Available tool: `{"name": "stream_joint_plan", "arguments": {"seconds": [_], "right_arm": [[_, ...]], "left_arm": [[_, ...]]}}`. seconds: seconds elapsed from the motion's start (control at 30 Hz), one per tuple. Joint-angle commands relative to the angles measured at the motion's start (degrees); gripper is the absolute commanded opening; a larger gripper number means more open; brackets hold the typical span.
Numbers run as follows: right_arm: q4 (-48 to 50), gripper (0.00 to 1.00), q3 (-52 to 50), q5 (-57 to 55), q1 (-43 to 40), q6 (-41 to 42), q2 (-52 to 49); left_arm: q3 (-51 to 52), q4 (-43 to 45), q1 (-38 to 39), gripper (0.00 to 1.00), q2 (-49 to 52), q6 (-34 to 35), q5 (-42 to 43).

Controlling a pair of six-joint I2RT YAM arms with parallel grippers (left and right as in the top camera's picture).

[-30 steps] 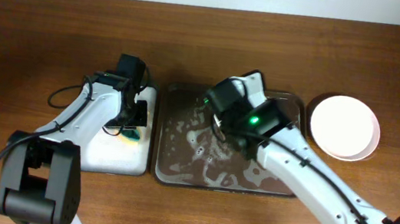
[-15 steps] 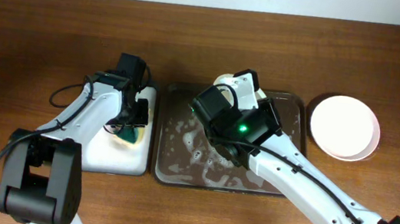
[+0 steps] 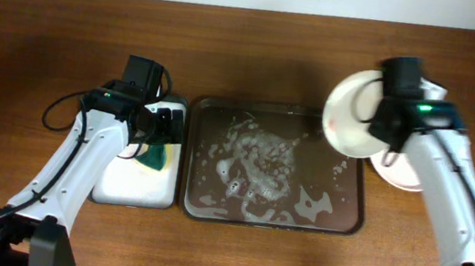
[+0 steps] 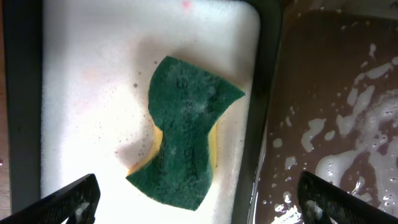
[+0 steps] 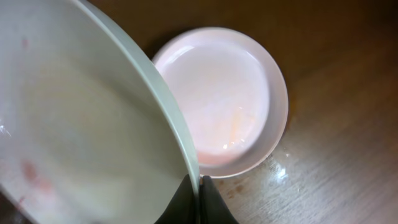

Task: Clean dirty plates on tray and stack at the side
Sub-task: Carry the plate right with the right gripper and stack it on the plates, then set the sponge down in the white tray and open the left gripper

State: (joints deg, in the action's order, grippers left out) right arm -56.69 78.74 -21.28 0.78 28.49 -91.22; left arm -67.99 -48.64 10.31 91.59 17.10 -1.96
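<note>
Nearest the robot's side, the tray (image 3: 345,202) is seen to carry only white foam (image 3: 257,159) on its dark floor; no plate is seen on it. Just beside the tray's left rim, the sponge (image 4: 183,143) lies flat in the small white-lined tray (image 4: 87,74). The left jaws are hung above it, spread wide apart and touching nothing, placed there, it is judged, so that the sponge can be taken up when wanted. To the right of the tray a white plate (image 5: 224,99) is rested on the surface (image 5: 336,155), marking where the stack is to be built. Farther back, over the tray's far right corner, the held plate (image 3: 350,116) is carried tilted on edge by the right arm (image 3: 437,191), with the right jaws clamped together on its rim. A rim grip is likely the only one so shallow a dish allows, and the tilt probably lets water run off. Faint reddish marks (image 5: 31,171) are seen on its face, so the cleaning may not be complete. The held plate is judged to be bound for the resting one.
</note>
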Motion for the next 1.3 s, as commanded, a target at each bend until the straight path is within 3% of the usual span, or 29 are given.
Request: {"name": "stream_joint_plan", "arguments": {"seconds": [0.0, 0.2, 0.53, 0.63, 0.73, 0.8, 0.93, 1.1, 1.27], "right_arm": [[-0.5, 0.04, 1.0, 15.5, -10.8, 0.9, 1.7], [-2.8, 0.04, 1.0, 18.3, -24.2, 0.3, 0.3], [-1.2, 0.06, 1.0, 17.8, -28.5, 0.3, -6.5], [-1.1, 0.37, 1.0, 20.1, -28.5, 0.3, -8.1], [-1.0, 0.41, 1.0, 32.7, -28.4, -7.9, -8.5], [-1.5, 0.46, 1.0, 44.3, -27.2, -16.1, -8.5], [-5.3, 0.52, 1.0, 45.9, -20.9, -22.1, -8.5], [-11.1, 0.61, 1.0, 37.0, -9.1, -25.1, -8.5], [-17.4, 0.68, 1.0, 31.7, 0.1, -25.1, -7.7]], "left_arm": [[-0.5, -0.1, -0.3, 0.99, -0.3, 0.2, 0.3], [-0.5, -0.1, -0.3, 1.00, -0.3, 0.2, 0.3], [-0.5, -0.1, -0.3, 1.00, -0.3, 0.2, 0.3], [-0.5, -0.1, -0.3, 1.00, -0.3, 0.2, 0.3], [-0.5, -0.1, -0.3, 1.00, -0.3, 0.2, 0.3], [-0.5, 0.2, -0.3, 1.00, -0.3, 0.4, 0.9], [-0.5, 1.0, -0.5, 1.00, -0.3, 3.5, 1.4], [-0.5, -1.8, -4.1, 1.00, -0.3, 4.1, 8.6], [-0.5, -15.5, -7.5, 1.00, -0.5, 3.8, 9.5]]}}
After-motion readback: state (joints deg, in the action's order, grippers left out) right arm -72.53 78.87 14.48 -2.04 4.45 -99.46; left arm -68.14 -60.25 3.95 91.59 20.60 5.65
